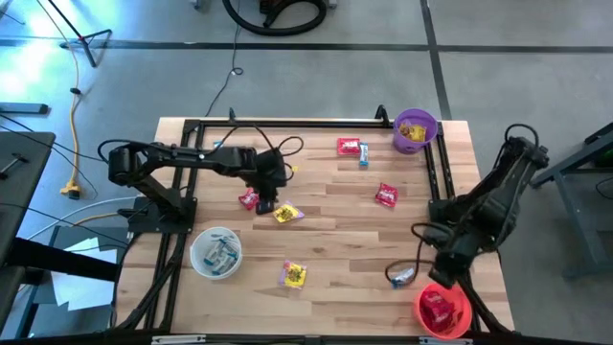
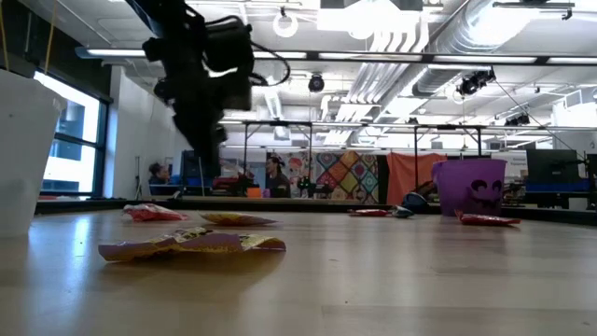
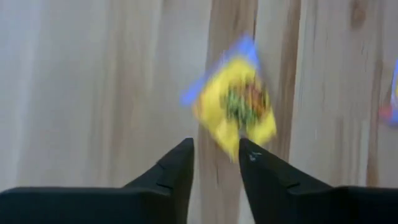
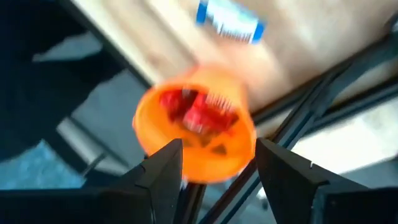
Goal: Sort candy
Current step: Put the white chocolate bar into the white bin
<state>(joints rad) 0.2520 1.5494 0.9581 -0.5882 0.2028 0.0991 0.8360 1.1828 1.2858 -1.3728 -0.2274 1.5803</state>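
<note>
The left gripper (image 3: 214, 163) stands with fingers parted and empty, above a yellow candy (image 3: 236, 106) on the table (image 1: 335, 259); a red candy (image 1: 249, 199) lies just beside. The right gripper (image 4: 217, 167) is partly open, holding nothing, over the red bowl (image 4: 193, 127) at the table's near right corner; red sweets lie inside. A blue candy (image 1: 402, 276) lies near that bowl. Open wood surrounds another yellow candy (image 1: 293, 275). The white bowl (image 1: 215, 253) and purple bowl (image 1: 415, 130) stand well apart.
</note>
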